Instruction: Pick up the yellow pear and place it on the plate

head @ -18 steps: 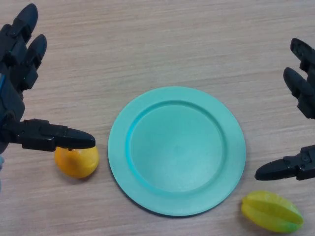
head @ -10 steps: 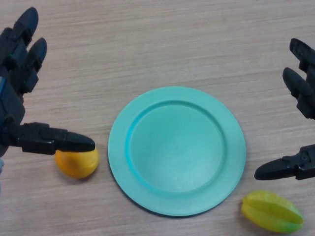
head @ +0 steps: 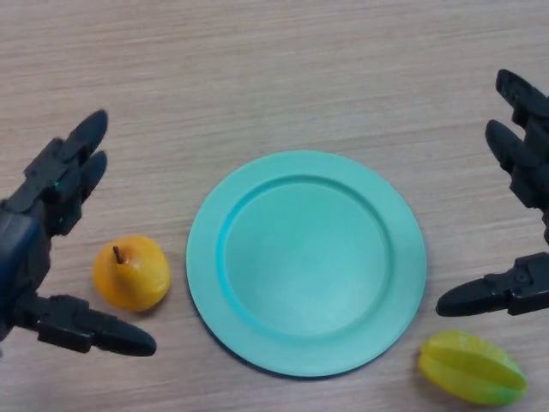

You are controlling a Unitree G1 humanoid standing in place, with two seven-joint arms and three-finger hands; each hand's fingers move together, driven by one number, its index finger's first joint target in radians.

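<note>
— So, where's the yellow pear [head: 131, 273] sitting?

— On the wooden table [head: 274, 77], just left of the teal plate [head: 306, 263], near its rim but not touching it. It's a squat fruit; its short brown stem rises from the top and leans towards the upper left, so its long axis seems to run roughly up towards the camera, tilted a little that way.

— And the left hand [head: 34, 249]?

— Spread open, still higher than the pear: in my view the two fingers [head: 73, 159] reach out above it, the thumb [head: 103, 330] stretches below it, and the fruit shows in the gap between them. Neither touches it, as far as I can see.

— Anything in the way?

— Between pear and plate, only bare tabletop. The plate has nothing on it. A yellow-green starfruit [head: 473, 369] lies at the lower right, just off the plate's rim (well apart from the pear).

— The right hand [head: 527, 215]?

— At the right edge, open too, fingers straight, thumb pointing towards the plate just above the starfruit, holding nothing.
</note>
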